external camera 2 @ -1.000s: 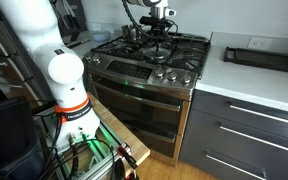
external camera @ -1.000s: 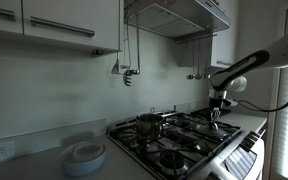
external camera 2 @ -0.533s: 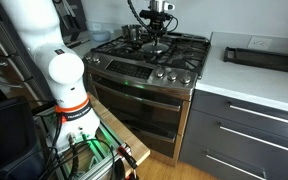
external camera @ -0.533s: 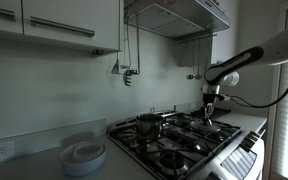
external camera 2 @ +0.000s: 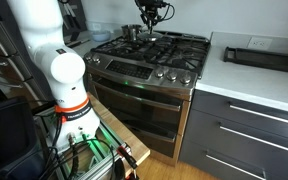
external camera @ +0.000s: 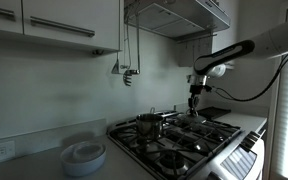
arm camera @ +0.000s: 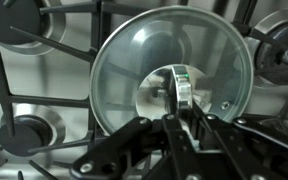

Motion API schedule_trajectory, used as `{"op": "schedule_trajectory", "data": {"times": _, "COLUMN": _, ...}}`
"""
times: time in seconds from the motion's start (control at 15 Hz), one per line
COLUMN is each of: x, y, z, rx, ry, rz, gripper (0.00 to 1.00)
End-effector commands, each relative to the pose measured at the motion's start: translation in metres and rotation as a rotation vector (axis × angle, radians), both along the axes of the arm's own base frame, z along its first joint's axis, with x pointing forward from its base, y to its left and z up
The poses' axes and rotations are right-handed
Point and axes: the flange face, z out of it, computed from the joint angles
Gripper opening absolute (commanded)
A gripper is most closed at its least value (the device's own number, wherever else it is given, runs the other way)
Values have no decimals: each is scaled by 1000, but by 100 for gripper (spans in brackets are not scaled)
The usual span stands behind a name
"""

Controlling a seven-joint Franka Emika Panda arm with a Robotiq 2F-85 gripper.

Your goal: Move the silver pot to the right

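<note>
Silver pot (external camera: 150, 123), small, shiny, cylindrical stainless steel: stands on a rear burner of the black gas-range table (external camera: 202, 141) with iron grates. Touched by nothing. Shows in both exterior views, but too small to tell whether a lid sits on it.

Black two-finger tool (external camera: 193, 104) on the white arm: hangs above the grates, pointing straight down, near the pot yet clearly apart from it. In the wrist view, fingers (arm camera: 197, 128) are drawn close together at the upright metal knob (arm camera: 176, 85) of a round glass lid with a steel rim (arm camera: 124, 70). Judged as clamped on that knob, with the lid carried level and clear of the burners beneath.

Deciding relation: in an exterior view, pot lies lower than the tool and off toward the picture's left edge. Appears only partly, at the lower right edge of the wrist view, so not under the tool's axis. Round body, hence no long axis to line up with. Likely calls for a sideways shift over the pot before any descent. Pot not yet shifted.
</note>
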Motion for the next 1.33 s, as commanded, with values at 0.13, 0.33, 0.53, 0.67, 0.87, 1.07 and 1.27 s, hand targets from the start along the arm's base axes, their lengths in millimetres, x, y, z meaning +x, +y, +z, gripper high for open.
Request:
{"op": "schedule_trajectory", "data": {"times": 0.13, "x": 11, "y": 26, "z": 11, "rx": 9, "ry": -8, "rz": 45, "gripper": 4}}
{"op": "schedule_trajectory", "data": {"times": 0.33, "x": 13, "y": 30, "z": 6, "rx": 10, "ry": 0, "rz": 51, "gripper": 14}}
{"op": "schedule_trajectory", "data": {"times": 0.53, "x": 13, "y": 28, "z": 5, "rx": 9, "ry": 2, "rz": 48, "gripper": 14}}
{"op": "schedule_trajectory", "data": {"times": 0.67, "x": 15, "y": 31, "z": 10, "rx": 12, "ry": -8, "rz": 63, "gripper": 4}}
{"op": "schedule_trajectory", "data": {"times": 0.87, "x": 18, "y": 45, "z": 25, "rx": 13, "ry": -35, "rz": 113, "gripper": 4}}
{"op": "schedule_trajectory", "data": {"times": 1.07, "x": 21, "y": 62, "z": 48, "rx": 8, "ry": -84, "rz": 173, "gripper": 4}}
{"op": "schedule_trajectory", "data": {"times": 1.27, "x": 24, "y": 82, "z": 66, "rx": 11, "ry": -126, "rz": 240, "gripper": 4}}
